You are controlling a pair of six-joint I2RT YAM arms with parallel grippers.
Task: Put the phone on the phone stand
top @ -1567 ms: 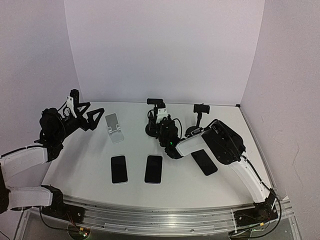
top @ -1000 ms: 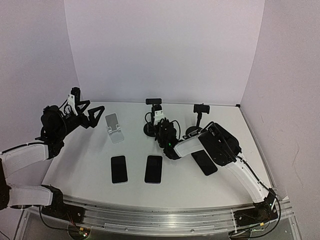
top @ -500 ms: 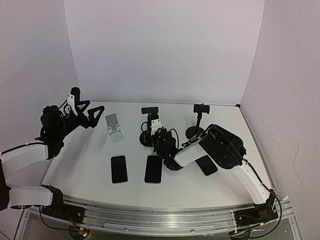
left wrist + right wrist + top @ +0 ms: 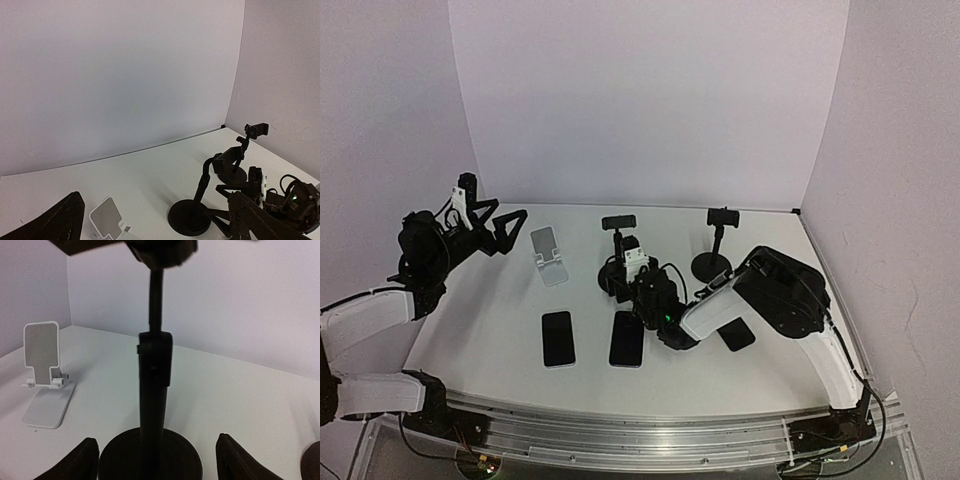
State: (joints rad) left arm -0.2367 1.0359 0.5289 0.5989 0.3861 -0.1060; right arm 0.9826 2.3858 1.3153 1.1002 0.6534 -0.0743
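**Right claw open around pole stand; phones not yet picked**

- Right gripper (image 4: 159,460) sits low at the foot of the pole stand (image 4: 618,222), mid-table. In the wrist view its fingers (image 4: 82,460) stand wide apart, one on each side of the round base. The pole rises between them untouched, so it holds nothing.
- Left gripper (image 4: 152,222) hangs raised at 9 o'clock, spread fully and empty, facing across the table (image 4: 490,320).
- Three phones lie flat along the near side. The middle phone (image 4: 627,338) is just at 6 o'clock from the right gripper. The left phone (image 4: 557,338) is at 7 o'clock. The right phone (image 4: 738,337) is at 4 o'clock, partly under the right forearm.
- A white stand (image 4: 548,256) is at 10 o'clock from the pole stand, and a second black stand (image 4: 720,240) at 3 o'clock.
- Judgement: the stand is set upright with no grip on it, and the phone pickup has not begun. The task is early.
- Next move needs the right gripper to back clear of the base without knocking the pole. It must then drop flat over the middle phone and pinch its long edges, a thin and awkward grip.
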